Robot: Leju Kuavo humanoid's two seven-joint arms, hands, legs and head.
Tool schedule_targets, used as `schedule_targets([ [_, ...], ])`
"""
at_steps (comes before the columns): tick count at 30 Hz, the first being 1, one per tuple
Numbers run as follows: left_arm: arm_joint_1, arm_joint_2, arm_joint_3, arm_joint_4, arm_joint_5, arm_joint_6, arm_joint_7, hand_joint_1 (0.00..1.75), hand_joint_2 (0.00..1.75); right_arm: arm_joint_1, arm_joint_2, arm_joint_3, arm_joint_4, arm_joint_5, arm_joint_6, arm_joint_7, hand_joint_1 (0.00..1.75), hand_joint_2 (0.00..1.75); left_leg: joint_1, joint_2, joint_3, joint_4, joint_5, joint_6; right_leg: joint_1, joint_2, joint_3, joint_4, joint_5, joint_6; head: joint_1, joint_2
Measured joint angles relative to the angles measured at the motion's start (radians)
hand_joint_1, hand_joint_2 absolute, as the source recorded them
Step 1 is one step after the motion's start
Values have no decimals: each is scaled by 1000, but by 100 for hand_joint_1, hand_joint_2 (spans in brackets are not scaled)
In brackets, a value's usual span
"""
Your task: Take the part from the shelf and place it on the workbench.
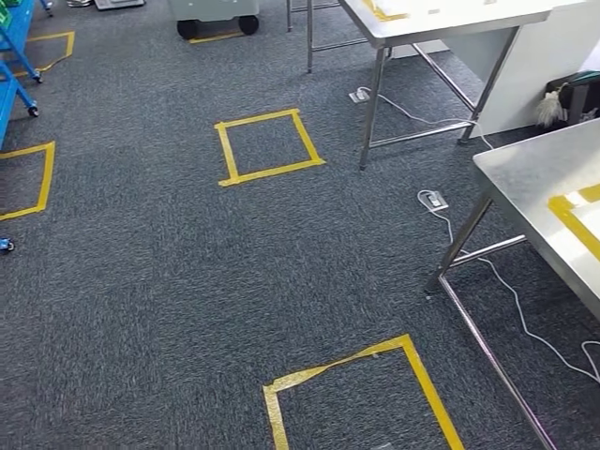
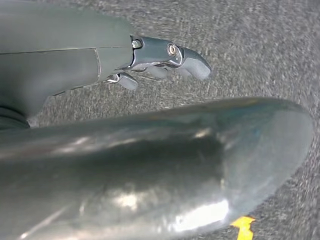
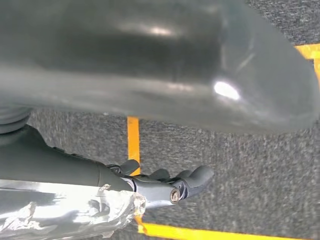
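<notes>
Left robot hand (image 2: 166,60): hangs at the robot's side over grey carpet (image 1: 162,281), fingers loosely curled, nothing held.
Right robot hand (image 3: 170,185): hangs low as well, fingers gently bent and empty, yellow floor tape (image 3: 133,140) just beyond it.
Nearest floor: a yellow tape square (image 1: 417,375) lies ahead of and between both hands.
Right side: a steel table (image 1: 523,178) with a yellow tape strip stands nearer the right hand than the left.
Middle distance: another tape square (image 1: 267,145) on the carpet.
Far left: a blue shelf frame (image 1: 10,56) on castors, well away, on the left hand's side.
Part: I can't see it, so its long axis cannot be told; my guess is it sits on that shelf, making the left hand the nearer one.
</notes>
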Motion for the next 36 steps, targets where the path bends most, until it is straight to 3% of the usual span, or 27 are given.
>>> schedule_targets([
  [1,-1,-1,0,-1,2,1,0,0,0,-1,0,0,0,0,0,-1,0,0,-3,12,18,-30,-1,8,2,-10,0,4,0,6,-1,0],
  [3,2,-1,1,-1,7,1,0,0,0,-4,0,1,1,2,-2,-5,0,0,-5,-2,15,-39,-1,27,3,-26,2,6,0,17,0,0],
  [4,3,-2,1,-1,9,2,0,0,0,-5,0,2,1,4,-3,-7,0,0,-4,-11,12,-42,1,36,1,-17,0,11,-5,23,0,0],
  [6,2,-1,1,-3,14,2,1,0,0,-5,0,5,1,7,-7,-10,0,0,-1,-32,6,-46,9,50,-4,36,-30,75,-48,33,6,0],
  [8,0,-1,1,-5,16,2,1,0,0,-3,0,7,1,8,-10,-11,0,0,-3,-56,-3,-46,15,59,-8,90,-97,218,-115,37,12,0],
  [9,0,-1,2,-6,17,2,1,0,0,-2,0,7,2,8,-10,-11,0,0,-4,-70,-7,-46,17,61,-9,99,-129,283,-137,37,12,0],
  [10,1,-1,2,-7,17,2,1,0,0,-2,0,7,2,8,-11,-12,0,0,-5,-83,-10,-45,20,61,-9,103,-146,315,-140,37,13,0],
  [11,2,-1,2,-7,18,2,1,0,0,-2,0,7,2,9,-11,-12,0,0,-5,-98,-12,-45,22,60,-9,105,-143,306,-123,35,13,0],
  [12,3,-1,2,-7,18,2,1,0,0,-2,0,7,2,10,-11,-14,0,0,-5,-113,-12,-44,25,58,-10,110,-119,256,-89,34,13,0],
  [14,3,-1,2,-8,20,2,1,0,0,-3,0,8,2,12,-11,-16,0,0,-5,-142,-15,-41,29,50,-17,157,-50,109,-23,33,13,0],
  [16,1,-1,2,-10,23,1,1,0,0,-4,0,10,2,13,-13,-18,0,0,-5,-166,-26,-37,35,40,-23,202,-14,29,-4,31,12,0],
  [17,2,0,2,-10,25,1,1,0,0,-4,1,12,3,14,-14,-18,0,0,-4,-176,-33,-36,40,33,-22,207,-13,24,-7,28,12,0],
  [19,6,0,2,-10,26,1,1,0,0,-3,1,14,3,14,-17,-19,0,0,1,-188,-47,-33,45,19,-20,182,-16,25,-1,15,12,0],
  [21,8,-1,2,-10,27,1,2,0,0,-3,1,14,3,14,-19,-19,0,0,-1,-146,-76,17,12,12,-20,153,-19,22,6,3,6,0],
  [23,4,-3,2,-10,26,1,2,0,0,1,0,14,3,13,-20,-20,0,0,-5,-90,-135,140,-58,9,-16,119,-23,21,9,-3,0,0],
  [25,2,-4,2,-10,25,1,3,0,0,5,0,14,3,13,-20,-18,0,0,-5,-74,-181,246,-98,8,-11,84,-28,21,10,-4,-1,0],
  [26,3,-4,2,-10,24,2,3,0,0,5,0,14,3,13,-20,-16,0,0,-6,-72,-179,252,-92,9,-9,69,-29,22,10,-5,-1,0],
  [28,6,-3,2,-11,22,1,2,0,0,4,0,14,3,12,-20,-14,0,0,-10,-56,-116,154,-36,17,-7,42,-28,22,10,-5,-1,0],
  [30,3,-2,2,-11,20,0,0,0,0,4,0,14,3,11,-20,-14,0,0,-20,-11,-40,21,7,29,-2,20,-27,23,7,-1,-2,0],
  [31,1,-2,2,-12,18,0,-1,0,0,4,0,13,4,11,-21,-13,0,0,-24,4,-21,-17,15,34,0,10,-27,24,5,3,-1,0],
  [32,-1,-2,2,-12,17,0,-2,0,0,4,0,13,4,11,-21,-13,0,0,-28,8,-15,-32,15,39,2,0,-27,25,5,6,-1,0],
  [34,3,-2,2,-12,15,0,-3,0,0,2,0,13,4,11,-21,-13,0,0,-27,-12,-19,-38,20,51,2,-11,-26,25,2,15,-1,0],
  [36,6,-2,2,-12,13,0,-3,0,0,1,0,14,4,11,-19,-14,0,0,-21,-32,-19,-43,27,61,-2,30,-41,63,-26,27,2,0],
])
